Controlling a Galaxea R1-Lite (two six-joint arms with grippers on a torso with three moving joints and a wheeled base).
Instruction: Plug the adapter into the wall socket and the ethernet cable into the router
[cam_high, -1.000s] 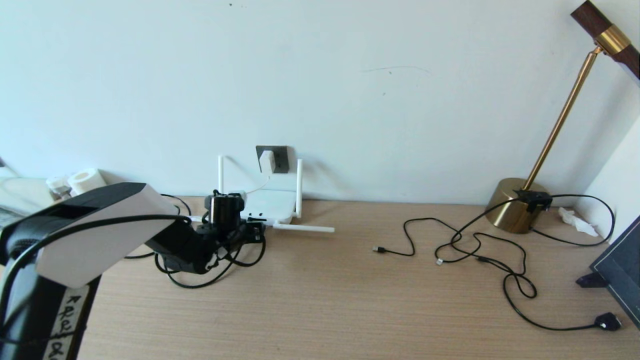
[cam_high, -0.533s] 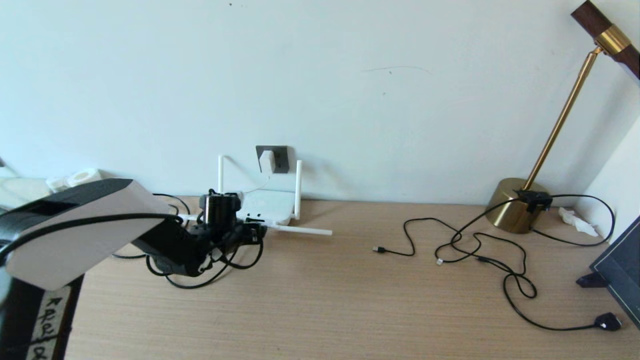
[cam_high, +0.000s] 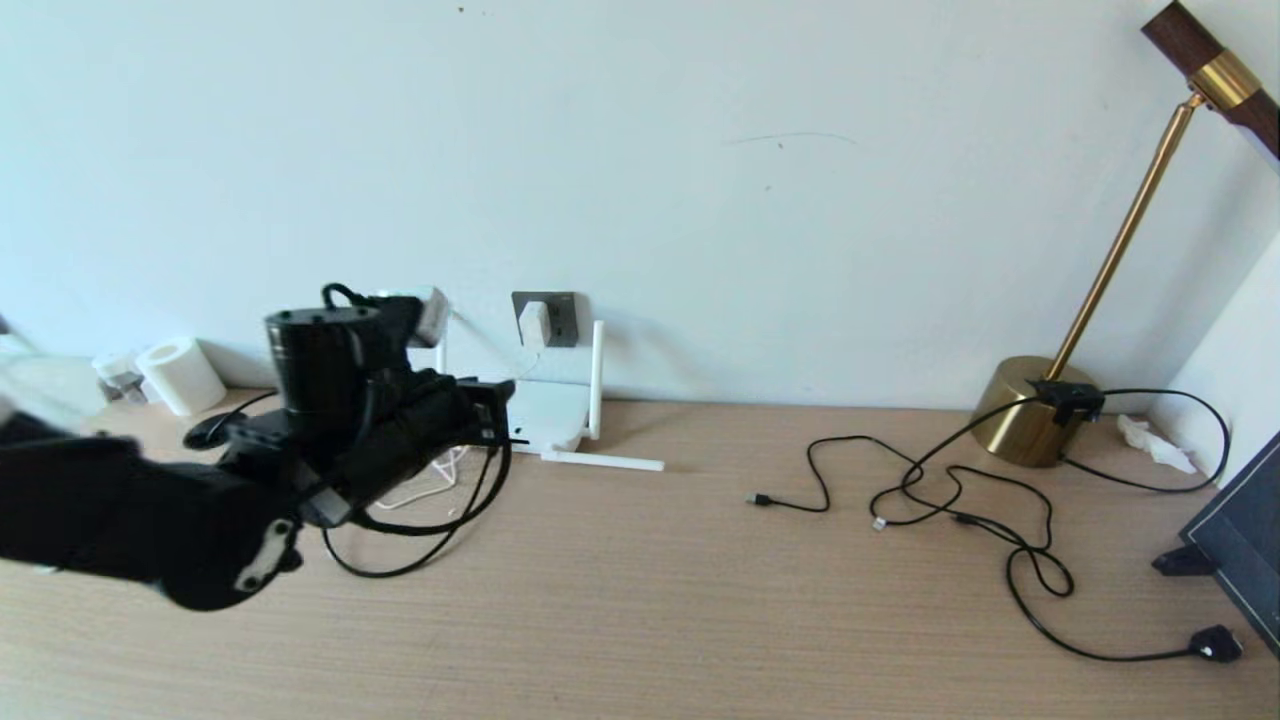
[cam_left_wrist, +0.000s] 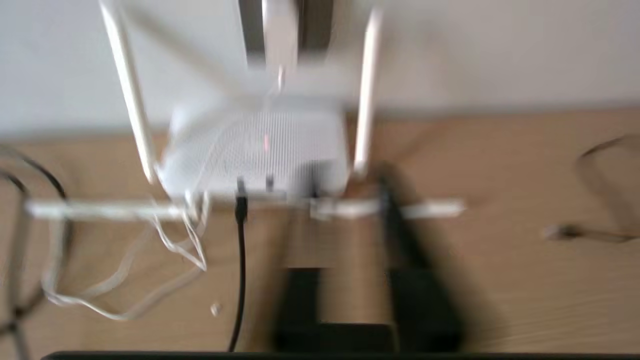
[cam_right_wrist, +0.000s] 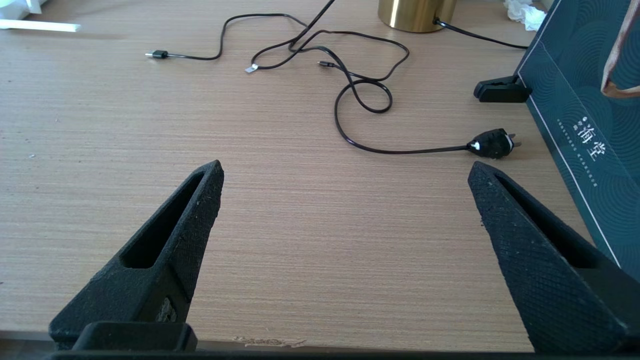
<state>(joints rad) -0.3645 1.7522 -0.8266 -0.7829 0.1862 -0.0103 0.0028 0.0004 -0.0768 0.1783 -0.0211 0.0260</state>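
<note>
The white router (cam_high: 548, 410) lies against the wall, two antennas upright and two flat on the table. Above it the white adapter (cam_high: 533, 322) sits in the dark grey wall socket (cam_high: 562, 318), its thin white cord (cam_high: 430, 490) trailing down to the table. In the left wrist view the black ethernet cable (cam_left_wrist: 241, 250) runs into a port on the router's (cam_left_wrist: 260, 145) front edge. My left gripper (cam_left_wrist: 345, 225) hovers just in front of the router, jaws a little apart with only table between them; in the head view the left gripper (cam_high: 492, 405) is raised. My right gripper (cam_right_wrist: 345, 167) stands wide open over bare table.
A brass lamp (cam_high: 1030, 410) stands at the back right, with thin black cords (cam_high: 950, 500) looped across the table and a flat black plug (cam_high: 1215, 643) near the front. A dark box (cam_high: 1240, 530) leans at the right edge. A tissue roll (cam_high: 180, 375) sits far left.
My left arm has risen and pulled back from the router's front edge, and its jaws stand wider. The adapter, router and cords on the right have not moved.
</note>
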